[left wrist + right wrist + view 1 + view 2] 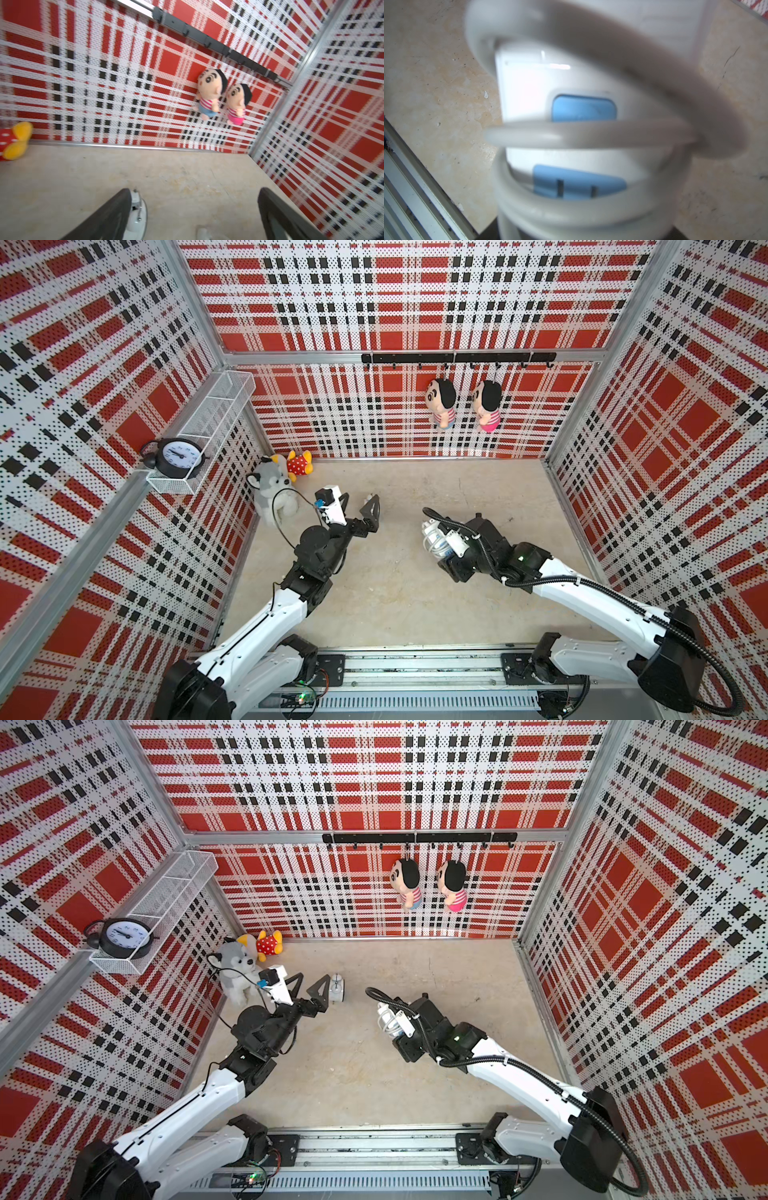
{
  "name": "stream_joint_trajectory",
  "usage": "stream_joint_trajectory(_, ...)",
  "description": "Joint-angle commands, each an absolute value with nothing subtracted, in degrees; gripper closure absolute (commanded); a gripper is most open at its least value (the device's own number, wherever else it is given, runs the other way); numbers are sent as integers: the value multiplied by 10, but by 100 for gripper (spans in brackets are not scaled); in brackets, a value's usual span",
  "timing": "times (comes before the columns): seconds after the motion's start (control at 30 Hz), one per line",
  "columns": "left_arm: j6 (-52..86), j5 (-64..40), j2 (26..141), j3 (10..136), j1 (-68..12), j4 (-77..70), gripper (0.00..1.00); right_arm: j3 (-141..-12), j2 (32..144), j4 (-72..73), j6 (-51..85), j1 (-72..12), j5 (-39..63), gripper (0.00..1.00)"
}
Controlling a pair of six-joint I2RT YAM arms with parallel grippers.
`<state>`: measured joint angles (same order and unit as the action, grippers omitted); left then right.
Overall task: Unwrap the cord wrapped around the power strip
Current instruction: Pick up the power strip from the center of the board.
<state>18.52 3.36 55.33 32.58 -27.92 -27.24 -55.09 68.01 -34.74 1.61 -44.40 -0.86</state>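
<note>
Over beige table [395,605] | right gripper [441,551] held white blue-socketed plastic power strip [525,93], white cord [591,133] coiled round | left gripper [309,982] wide, empty | risk: snagged coil yanking strip loose

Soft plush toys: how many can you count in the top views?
4. A blue-shorted doll and a pink-shorted doll hang on the back wall; a grey husky plush and a yellow red-spotted plush sit in the table's far left corner.

Robot test cell; plaid pegboard walls [395,302]
</note>
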Motion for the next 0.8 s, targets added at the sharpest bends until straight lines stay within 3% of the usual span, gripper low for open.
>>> stream_joint_trajectory(0.0,208,-37,570,359,-298,-203,12,-599,672,-366,-95,-432,58,99)
stream_joint_trajectory(0.17,251,-85,604,410,-302,-146,19,-634,662,-399,-187,-429,89,100)
stream_joint_trajectory(0.27,280,-152,619,426,-306,-149,22,-651,661,-406,-223,-429,95,100)
stream_joint_trajectory(0.4,349,-256,634,439,-314,-175,32,-676,679,-408,-247,-429,91,100)
stream_joint_trajectory(0.6,339,-240,623,454,-329,-99,23,-707,721,-394,-266,-429,98,100)
stream_joint_trajectory(0.77,353,-246,615,449,-329,-80,29,-731,741,-383,-280,-429,93,100)
